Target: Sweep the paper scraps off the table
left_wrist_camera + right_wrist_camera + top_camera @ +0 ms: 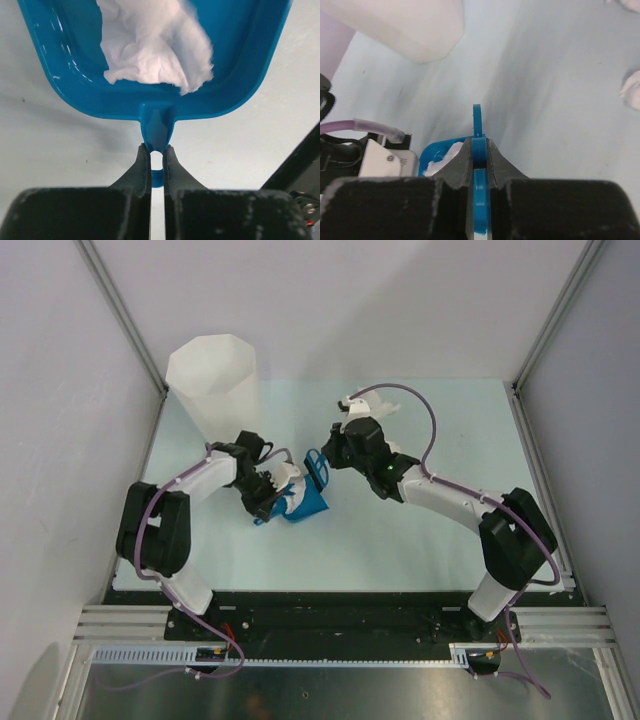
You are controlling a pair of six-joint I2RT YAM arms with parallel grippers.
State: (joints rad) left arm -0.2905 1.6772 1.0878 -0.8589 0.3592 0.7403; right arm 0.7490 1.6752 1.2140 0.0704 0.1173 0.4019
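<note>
Left jaws clamped on blue dustpan handle (157, 122), crumpled paper scraps (150, 45) inside the pan at their 12 o'clock, right jaws clamped on blue brush handle (479, 147), more scraps (632, 90) on surface (545, 100) at 2 o'clock

the right gripper (479, 150) sat at six o'clock, its two dark jaws pressed tight on a thin blue handle (477, 120) that stood edge-on and poked out toward twelve o'clock. at eight o'clock part of a blue dustpan (431, 150) showed, with crumpled white paper (445, 157) inside it. just beside it, at nine o'clock, were a white block (387, 162) and a purple cable (365, 125). a white faceted bin (410, 25) filled the eleven o'clock corner. loose paper scraps (632, 89) lay on the pale table (545, 75): one at three o'clock, another cut off at one o'clock.
</note>
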